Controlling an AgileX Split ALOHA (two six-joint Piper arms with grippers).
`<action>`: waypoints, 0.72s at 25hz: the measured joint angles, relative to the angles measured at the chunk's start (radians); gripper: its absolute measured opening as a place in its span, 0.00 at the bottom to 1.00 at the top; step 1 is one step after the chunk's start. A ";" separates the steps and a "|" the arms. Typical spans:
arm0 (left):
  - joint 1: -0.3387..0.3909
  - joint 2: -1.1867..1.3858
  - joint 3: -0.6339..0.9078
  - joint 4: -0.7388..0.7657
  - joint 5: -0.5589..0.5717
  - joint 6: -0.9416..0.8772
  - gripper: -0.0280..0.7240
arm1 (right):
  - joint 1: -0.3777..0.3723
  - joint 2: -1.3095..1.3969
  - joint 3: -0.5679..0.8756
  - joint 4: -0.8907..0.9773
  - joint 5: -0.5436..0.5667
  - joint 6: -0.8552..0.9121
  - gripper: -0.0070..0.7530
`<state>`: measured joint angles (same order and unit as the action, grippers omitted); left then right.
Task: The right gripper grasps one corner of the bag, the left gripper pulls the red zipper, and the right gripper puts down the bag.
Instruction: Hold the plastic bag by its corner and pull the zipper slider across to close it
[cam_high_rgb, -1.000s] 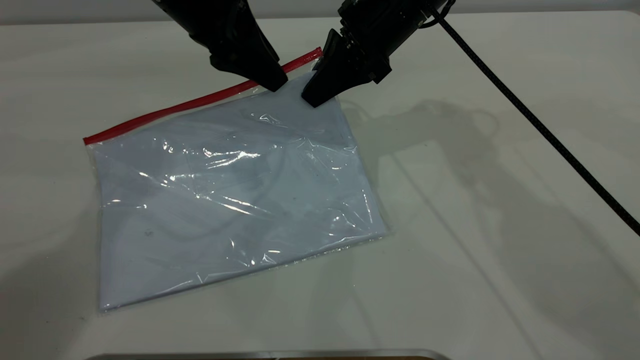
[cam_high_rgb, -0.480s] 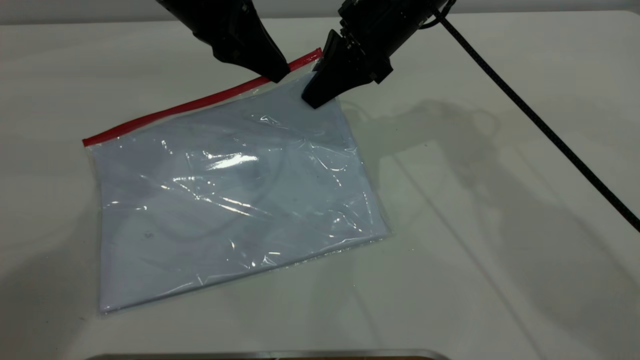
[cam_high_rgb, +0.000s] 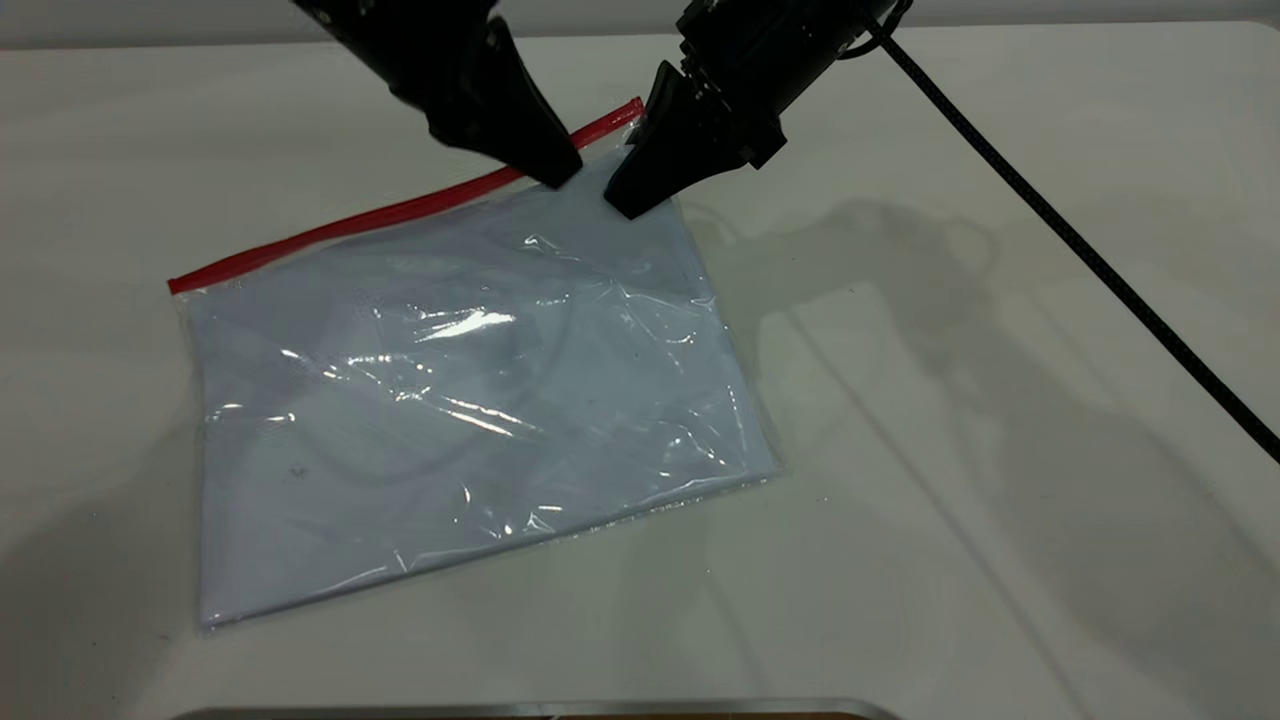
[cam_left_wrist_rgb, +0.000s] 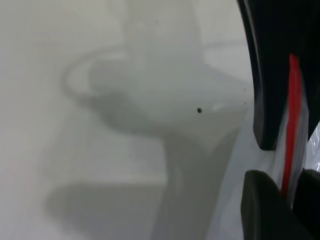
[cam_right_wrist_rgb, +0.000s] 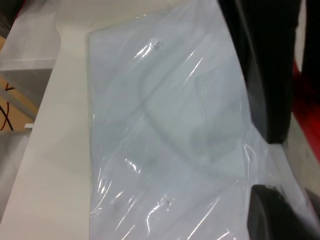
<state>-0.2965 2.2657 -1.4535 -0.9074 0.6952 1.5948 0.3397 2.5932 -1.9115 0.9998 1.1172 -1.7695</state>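
The clear bag (cam_high_rgb: 470, 390) with white paper inside lies flat on the white table. Its red zipper (cam_high_rgb: 340, 225) runs along the far long edge. My right gripper (cam_high_rgb: 625, 200) is shut on the corner of the bag where the red strip ends; in the right wrist view (cam_right_wrist_rgb: 292, 207) the plastic lies across its fingers. My left gripper (cam_high_rgb: 558, 175) sits just beside it on the strip. In the left wrist view (cam_left_wrist_rgb: 289, 200) its fingers stand close on either side of the red zipper (cam_left_wrist_rgb: 294, 100). The slider tab is hidden.
The right arm's black braided cable (cam_high_rgb: 1080, 250) crosses the table's right side. A metal edge (cam_high_rgb: 540, 710) runs along the front. The table's edge (cam_right_wrist_rgb: 45, 125) shows past the bag's far end in the right wrist view.
My left gripper's tip drew back to the red strip and came down over it again. The bag's film rippled slightly. My right gripper has not moved.
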 joint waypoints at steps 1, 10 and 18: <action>0.000 0.001 0.000 0.000 0.001 0.001 0.26 | 0.000 0.002 0.000 0.000 0.001 0.001 0.05; 0.000 0.008 -0.018 0.005 0.013 0.009 0.10 | -0.002 0.007 -0.003 0.003 0.000 0.029 0.05; 0.000 0.008 -0.029 0.031 -0.004 0.001 0.10 | -0.060 0.008 -0.030 0.010 0.039 0.123 0.05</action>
<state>-0.2965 2.2732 -1.4826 -0.8762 0.6909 1.5953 0.2801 2.6009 -1.9417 1.0100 1.1560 -1.6463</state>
